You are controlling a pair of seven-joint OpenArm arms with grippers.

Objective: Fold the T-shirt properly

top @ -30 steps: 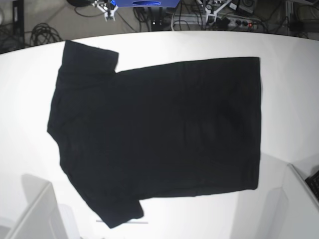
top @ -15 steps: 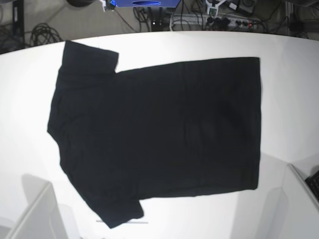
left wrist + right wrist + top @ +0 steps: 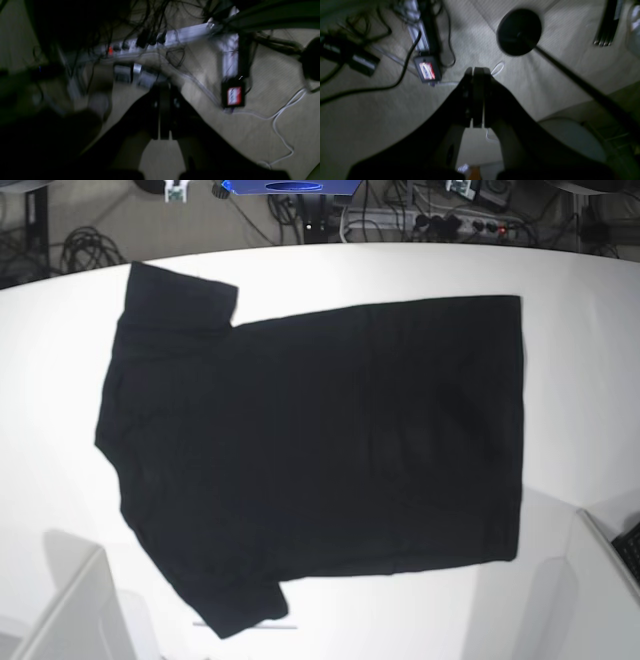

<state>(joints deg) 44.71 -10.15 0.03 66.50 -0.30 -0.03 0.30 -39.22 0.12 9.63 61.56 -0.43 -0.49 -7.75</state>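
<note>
So the desk (image 3: 590,330) is the big white surface here, and the T-shirt (image 3: 320,450) takes up most of it, spread flat with the plain black side up. Collar end points to the left of the base view, hem to the right, both sleeves sticking out top-left and bottom-left. Laid out like that every edge is reachable, so I'd guess it's set up as a clean start for folding, and no fold is made yet.

Neither arm is over the cloth. Both wrist cams look down at carpet and cable mess off the desk, so the hands are just past the desk's far edge, both moving. The left hand (image 3: 162,86) has its fingers pressed together with nothing between them, and the right hand (image 3: 477,71) is the same, pressed tight and empty.

Smaller stuff: a power strip (image 3: 150,41) with a red light in the left wrist view, a round black stand base (image 3: 519,32) in the right one.

Writing: a small black box with a red and white label (image 3: 427,70), too blurred to read
</note>
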